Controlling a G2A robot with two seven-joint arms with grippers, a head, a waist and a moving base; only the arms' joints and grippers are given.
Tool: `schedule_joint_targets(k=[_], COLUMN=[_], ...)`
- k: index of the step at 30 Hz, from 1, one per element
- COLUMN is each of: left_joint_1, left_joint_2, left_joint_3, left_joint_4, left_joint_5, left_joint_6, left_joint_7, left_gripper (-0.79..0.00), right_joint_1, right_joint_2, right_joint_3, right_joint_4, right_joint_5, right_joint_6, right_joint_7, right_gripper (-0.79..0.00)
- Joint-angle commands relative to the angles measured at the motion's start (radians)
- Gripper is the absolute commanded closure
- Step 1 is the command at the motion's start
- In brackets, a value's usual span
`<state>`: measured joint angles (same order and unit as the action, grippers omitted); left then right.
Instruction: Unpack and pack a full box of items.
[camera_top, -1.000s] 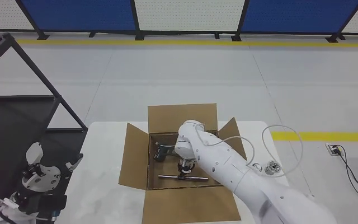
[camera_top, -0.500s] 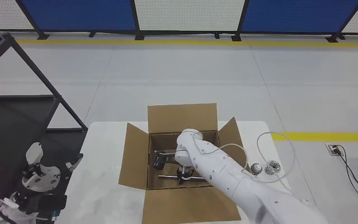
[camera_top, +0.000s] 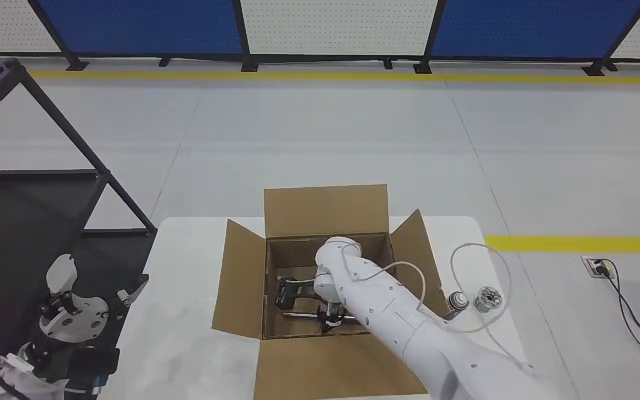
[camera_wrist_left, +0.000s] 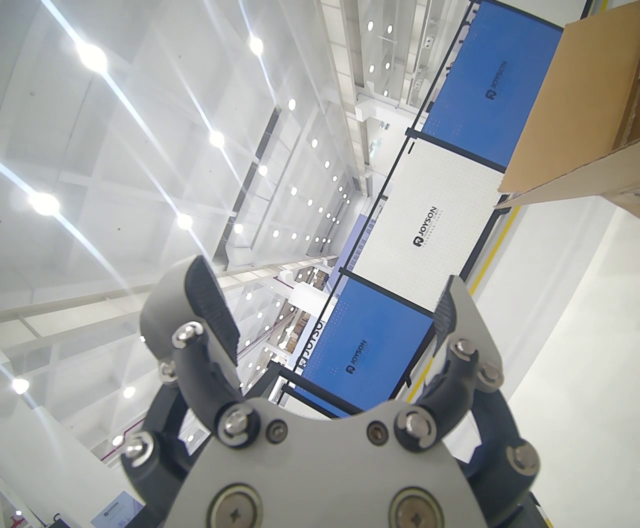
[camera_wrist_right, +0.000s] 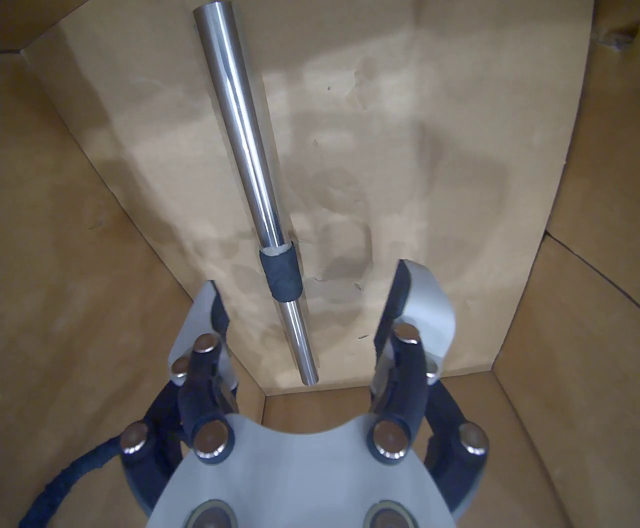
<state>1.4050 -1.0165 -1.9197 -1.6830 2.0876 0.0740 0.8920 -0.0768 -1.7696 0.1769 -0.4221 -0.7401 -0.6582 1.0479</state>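
Steel rod (camera_wrist_right: 248, 165) lies flat on the floor of the open cardboard box (camera_top: 325, 210), along the box side nearest the robot. A black band (camera_wrist_right: 281, 275) is wrapped round it partway along. Box sits on the white table (camera_top: 185, 330) with all four flaps folded out.

Right gripper (camera_wrist_right: 308, 286) is down inside the box. Its fingers are spread, one on either side of the rod's near end, and neither touches the rod. The dark item (camera_top: 289, 291) in the box beside the arm is part of the arm's own wrist.

Left gripper (camera_wrist_left: 326, 280) is off past the table's left edge, pointing up at the ceiling, fingers spread and holding nothing.

Two small round metal parts (camera_top: 472, 299) sit on the table right of the box. Black rack (camera_top: 55, 200) stands at far left.
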Motion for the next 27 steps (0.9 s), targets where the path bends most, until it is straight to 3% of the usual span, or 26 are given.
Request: schedule_joint_targets(k=[1, 13, 23, 25, 27], left_joint_1=[0.000, 0.000, 0.000, 0.000, 0.000], left_joint_2=[0.000, 0.000, 0.000, 0.000, 0.000], left_joint_3=[0.000, 0.000, 0.000, 0.000, 0.000], left_joint_4=[0.000, 0.000, 0.000, 0.000, 0.000], left_joint_5=[0.000, 0.000, 0.000, 0.000, 0.000], left_joint_6=[0.000, 0.000, 0.000, 0.000, 0.000], left_joint_7=[0.000, 0.000, 0.000, 0.000, 0.000], left_gripper=[-0.785, -0.785, -0.785, -0.785, -0.785], right_joint_1=[-0.001, -0.004, -0.006, -0.005, -0.004], right_joint_2=[-0.008, -0.053, -0.080, -0.083, -0.087], right_joint_3=[0.001, 0.006, 0.012, 0.014, 0.016], right_joint_4=[0.019, 0.101, 0.150, 0.161, 0.172], right_joint_5=[-0.005, -0.028, -0.047, -0.049, -0.051], right_joint_6=[-0.007, -0.052, -0.071, -0.077, -0.082], right_joint_7=[-0.009, -0.029, -0.052, -0.056, -0.060], right_gripper=[-0.342, -0.225, -0.062, 0.000, 0.000])
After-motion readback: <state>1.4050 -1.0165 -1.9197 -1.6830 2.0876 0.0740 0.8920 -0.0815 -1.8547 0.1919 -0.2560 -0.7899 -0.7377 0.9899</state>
